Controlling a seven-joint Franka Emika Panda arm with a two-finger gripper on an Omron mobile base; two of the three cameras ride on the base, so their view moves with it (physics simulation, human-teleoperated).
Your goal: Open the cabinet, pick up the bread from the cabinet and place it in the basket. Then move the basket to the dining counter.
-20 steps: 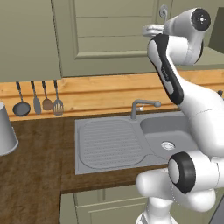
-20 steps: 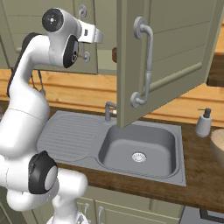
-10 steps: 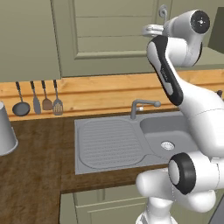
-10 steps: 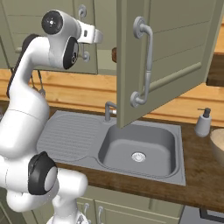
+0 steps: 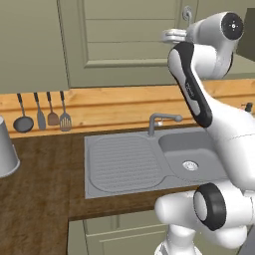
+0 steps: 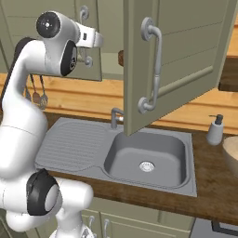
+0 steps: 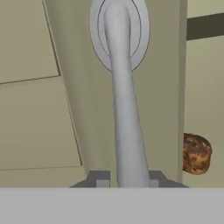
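Two cabinet doors are seen up on the wall in the right base view: a shut one by the gripper at about 10 o'clock, and an open one of the cabinet (image 6: 186, 56) at about 1 o'clock, with its long curved handle turned out to the room. In the hand view, the gripper (image 7: 127, 181) is closed on a grey bar handle (image 7: 124, 109), which is held between the two dark finger tips (image 7: 98, 180) at 6 o'clock. That handle runs up to a round plate at 12 o'clock on a sage-green door. The bread (image 7: 195, 154), a small rough brown lump, is seen at 3 o'clock in the hand view, just past the door's edge, well apart from the gripper. In the right base view, a grey sink (image 6: 146, 160) is set in the dark worktop at 6 o'clock, and the pale rim of the basket (image 6: 231, 151) is seen at 4 o'clock, beside a soap bottle (image 6: 214, 130).
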